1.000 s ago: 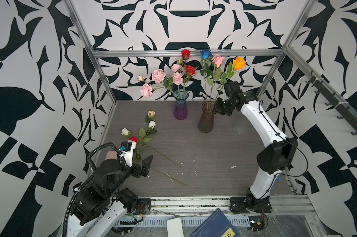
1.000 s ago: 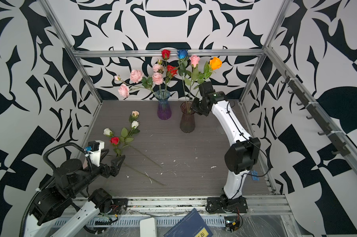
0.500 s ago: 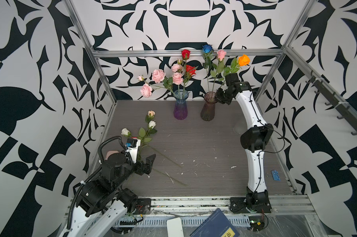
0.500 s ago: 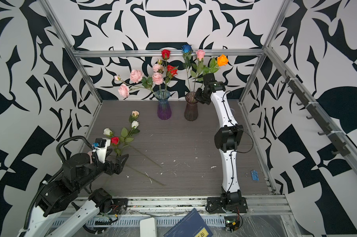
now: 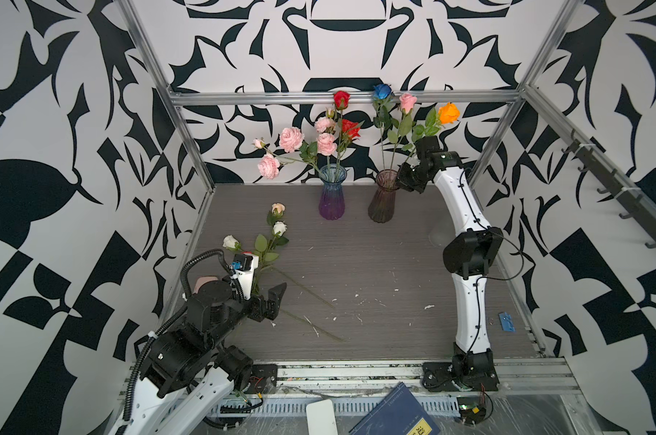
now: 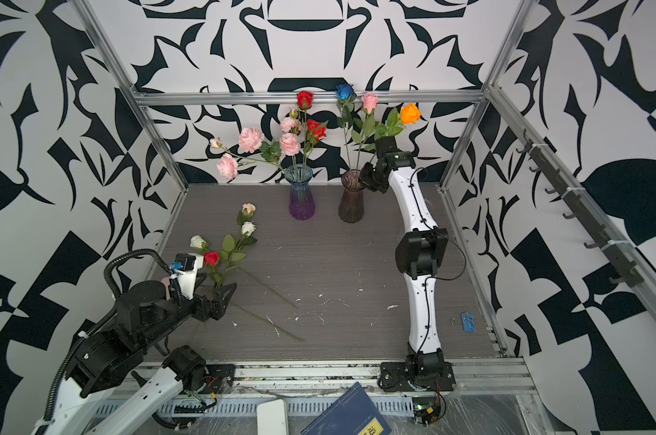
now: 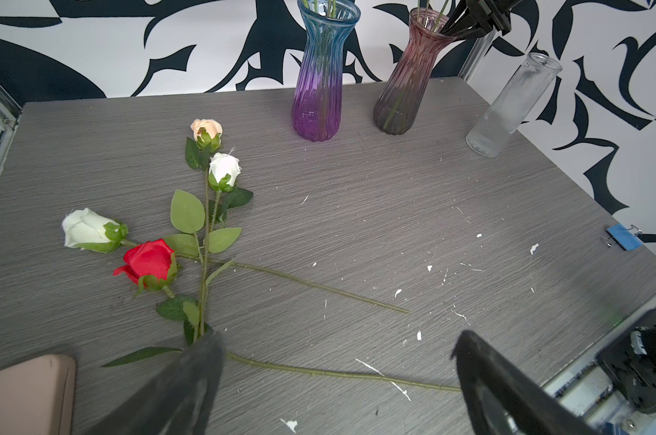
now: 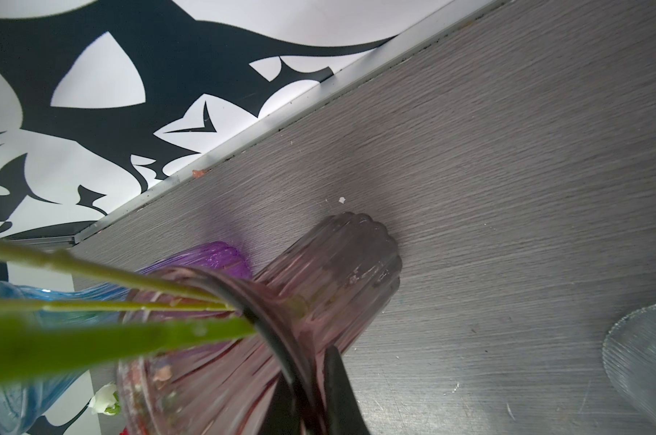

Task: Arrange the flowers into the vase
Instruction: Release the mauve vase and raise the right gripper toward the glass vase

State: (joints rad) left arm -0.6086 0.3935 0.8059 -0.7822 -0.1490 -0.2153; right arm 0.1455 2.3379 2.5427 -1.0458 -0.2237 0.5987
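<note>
Grey wood-grain tabletop [image 5: 375, 263] flecked white, blue binder clip [image 5: 506, 322] near right edge, blue book [image 5: 394, 416] beside white slab [image 5: 321, 418] out front, black-and-white patterned walls [image 5: 55, 150].

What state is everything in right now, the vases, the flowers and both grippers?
Blue-purple vase: upright, holds the pink spray and red roses.
Mauve vase: upright, holds three roses, rim clamped.
Clear vase: upright, empty.
Loose roses: four, lying flat on the table.
Left gripper: open, empty, over the loose roses.
Right gripper: shut on the mauve vase's rim.
</note>
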